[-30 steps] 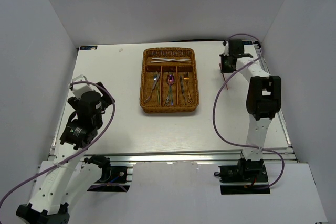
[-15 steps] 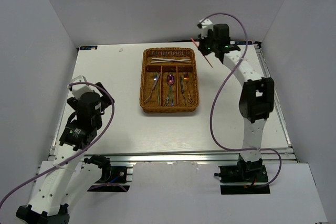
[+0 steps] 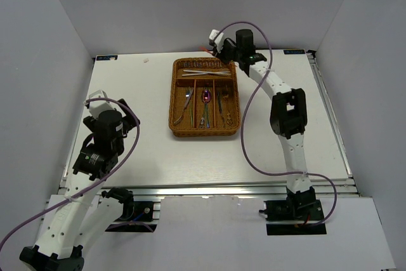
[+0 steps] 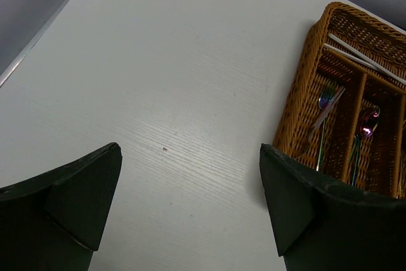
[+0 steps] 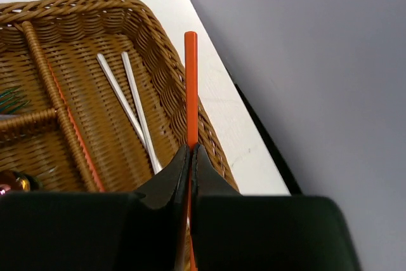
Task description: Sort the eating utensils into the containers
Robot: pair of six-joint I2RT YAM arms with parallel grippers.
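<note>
The brown wicker cutlery tray [image 3: 172, 103] lies at the table's far middle. Its crosswise far slot holds two silver chopsticks [image 5: 130, 106] and a red chopstick [image 5: 76, 134] against the divider. The long slots hold forks [image 3: 186, 103], a purple spoon [image 3: 206, 96] and gold pieces. My right gripper [image 5: 191, 150] is shut on a red chopstick [image 5: 190, 87], held above the tray's far right rim [image 5: 203, 118]; in the top view the gripper [image 3: 219, 49] is over the tray's far right corner. My left gripper [image 4: 190, 201] is open and empty over bare table left of the tray [image 4: 298, 112].
White walls enclose the table on three sides. The table's far edge [image 5: 254, 131] runs just behind the tray. A purple cable [image 3: 250, 131] loops from the right arm over the table right of the tray.
My right arm has swung left from the table's far right corner to the tray's far right corner, carrying the red chopstick. The left arm has not moved.
</note>
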